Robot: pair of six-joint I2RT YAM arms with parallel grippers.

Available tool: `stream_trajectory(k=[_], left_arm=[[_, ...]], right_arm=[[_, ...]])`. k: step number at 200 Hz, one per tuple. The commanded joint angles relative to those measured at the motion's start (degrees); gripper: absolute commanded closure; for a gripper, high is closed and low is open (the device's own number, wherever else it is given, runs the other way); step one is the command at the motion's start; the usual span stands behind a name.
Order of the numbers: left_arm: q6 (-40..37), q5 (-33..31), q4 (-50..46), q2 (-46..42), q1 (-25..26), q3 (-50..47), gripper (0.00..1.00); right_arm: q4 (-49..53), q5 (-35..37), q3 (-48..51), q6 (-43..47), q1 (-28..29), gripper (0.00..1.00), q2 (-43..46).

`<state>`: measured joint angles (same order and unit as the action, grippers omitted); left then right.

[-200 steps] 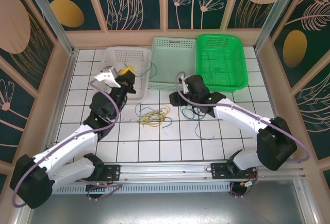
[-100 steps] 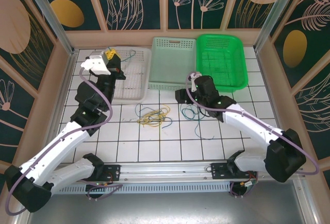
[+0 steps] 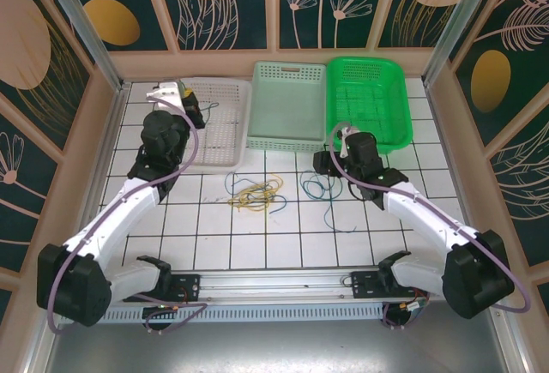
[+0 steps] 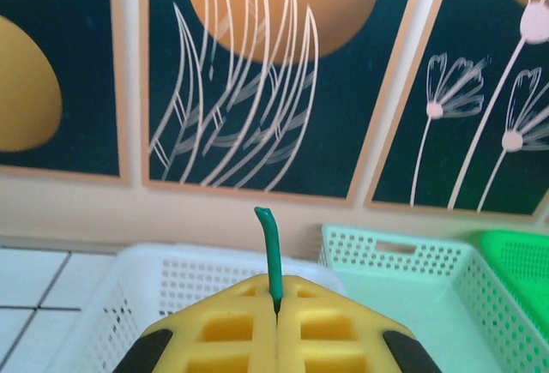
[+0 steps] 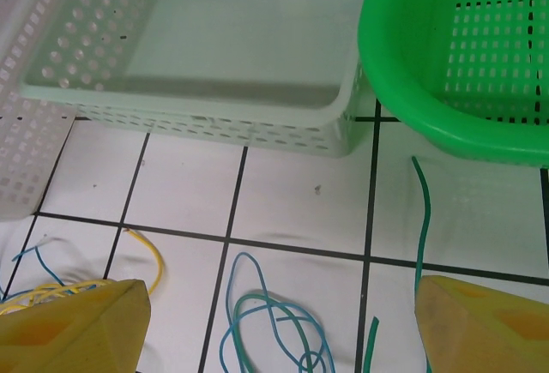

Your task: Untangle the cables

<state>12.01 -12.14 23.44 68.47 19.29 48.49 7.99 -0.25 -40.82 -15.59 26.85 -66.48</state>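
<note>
"Cables (image 3: 256,193) first: where were they?"

"Most lay loose on the tiled table (image 3: 257,253), near the front of the baskets. Yellow loops (image 3: 257,195) sat in the middle with thin blue strands (image 3: 232,186) at their left side. A blue coil (image 5: 270,330) lay to the right of them, apart from the yellow."

"And the green ones?"

"One green cable (image 4: 271,253) was pinched in the left gripper (image 4: 276,309). Its short end poked up from between the yellow pads (image 4: 223,339), which were pressed tight together. That gripper was over the far left corner of the white basket (image 3: 219,129). A second green cable (image 5: 419,219) lay on the tiles beside the blue coil, its far end just beside the bright green basket (image 5: 480,73)."

"What about the right gripper (image 5: 279,326)?"

"It hovered low over the blue coil with its jaws spread wide and nothing between them (one pad near the yellow loops, the other by the second green cable). The pale basket (image 5: 214,47) stood just ahead of it, between the white and the bright green ones"
</note>
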Motion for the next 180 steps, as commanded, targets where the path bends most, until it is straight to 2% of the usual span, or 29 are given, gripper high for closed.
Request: stream_trajectory(k=[1, 36, 67, 82, 96, 125, 137, 153, 164, 180], left_arm=[[2.7, 7.4, 4.0, 2.7, -0.9, -0.7, 0.99], [3.4, 9.0, 7.7, 7.4, -1.3, -2.5, 0.99], [3.2, 11.6, 10.9, 11.4, -1.5, -3.9, 0.97], [3.4, 10.7, 12.5, 13.0, -1.5, -5.4, 0.94], [4.7, 9.1, 13.8, 13.6, -1.5, -7.4, 0.81], [6.8, 9.1, 15.3, 12.8, -1.5, -11.0, 0.75], [7.8, 8.6, 15.6, 12.3, -1.5, -12.3, 0.61], [8.7, 8.7, 15.3, 11.8, -1.5, -13.5, 0.52], [9.0, 9.2, 14.8, 11.5, -1.5, -13.8, 0.36], [8.9, 10.2, 14.2, 10.7, -1.5, -13.9, 0.26]], right_arm=[[0.8, -1.0, 1.0, -0.8, -0.7, 0.19, 1.5], [0.6, -1.1, 1.6, -0.9, -1.3, 0.19, 1.3], [0.5, -0.8, 2.8, -0.8, -2.2, 0.19, 1.3], [0.6, -0.5, 3.8, -0.7, -3.0, 0.19, 1.3], [0.7, -0.7, 4.9, -0.9, -4.1, 0.19, 1.1], [2.1, -1.4, 5.2, -0.4, -5.4, 0.21, -0.9], [2.4, -2.4, 5.1, 0.1, -5.5, 0.21, -2.1], [3.6, -1.2, 4.7, -1.1, -5.6, 0.21, -4.1], [3.8, -0.7, 4.8, -2.4, -6.1, 0.22, -5.4], [3.0, -2.4, 4.8, -3.9, -7.4, 0.24, -7.0]])
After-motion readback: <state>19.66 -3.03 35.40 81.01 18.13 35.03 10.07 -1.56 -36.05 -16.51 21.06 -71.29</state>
